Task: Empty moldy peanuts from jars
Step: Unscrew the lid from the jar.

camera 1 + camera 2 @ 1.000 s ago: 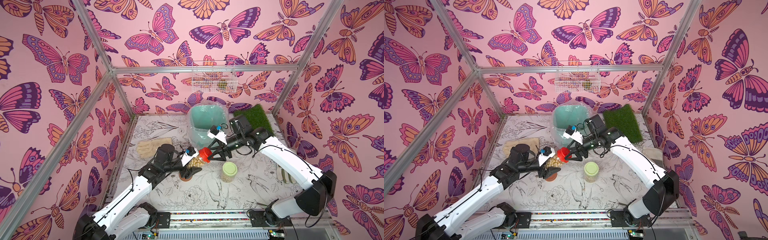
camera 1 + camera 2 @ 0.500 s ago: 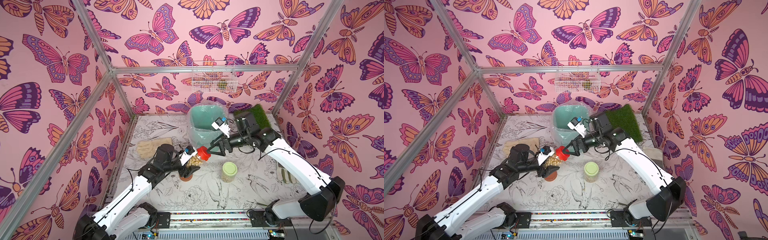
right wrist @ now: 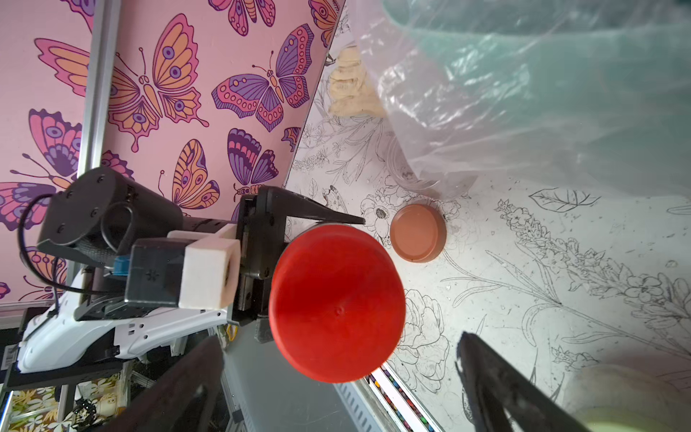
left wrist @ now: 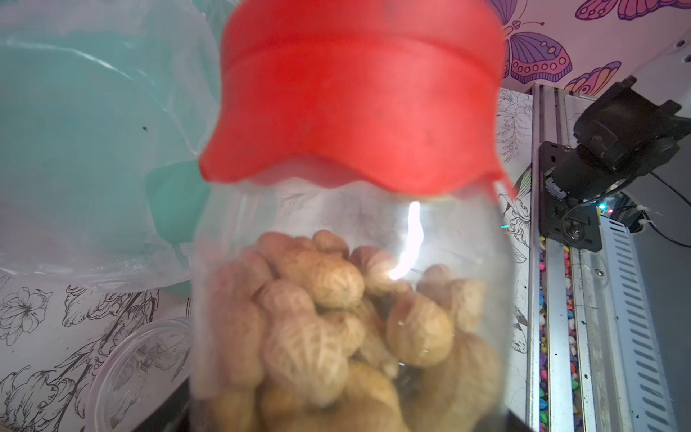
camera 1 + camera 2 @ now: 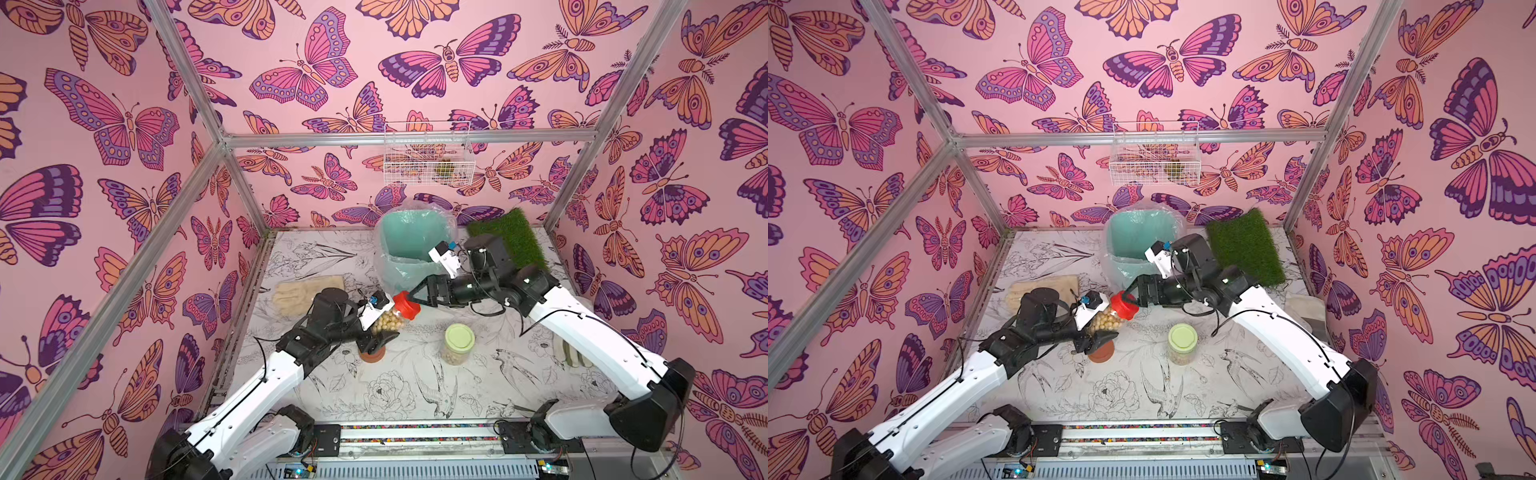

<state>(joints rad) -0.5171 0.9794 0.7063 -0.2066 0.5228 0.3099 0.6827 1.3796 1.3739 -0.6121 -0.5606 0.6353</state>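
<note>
- Presently the peanuts (image 4: pixel 336 318) sit heaped at the gripped end of the jar (image 4: pixel 347 209), with a clear gap under the red lid (image 4: pixel 355 93). The lid is on.
- Left gripper (image 5: pixel 382 330) is clamped on the jar's glass body and holds it tilted in the air, lid end higher, just in front of the bin (image 5: pixel 409 245), not over it.
- Right gripper (image 5: pixel 413 296) is spread fully wide and holds nothing. The wrist view shows the lid ahead of its fingers (image 3: pixel 497 385), not yet between them.
- Risk: jaws closing off-centre would push the lid sideways and lever the jar in the left grip.
- Risk: twisting against smooth glass; the jar may spin or slip rather than unscrew.
- Risk: the lid freed here, over the table (image 5: pixel 374 395); more tilt sends peanuts onto it, not into the bin.
- Risk: the liner (image 3: pixel 523 112) hangs close to the right wrist and could snag.
- Green-lid jar (image 5: pixel 458 343) stands near and the brown lid (image 3: pixel 418 232) lies below; a low sweep could knock either.
</note>
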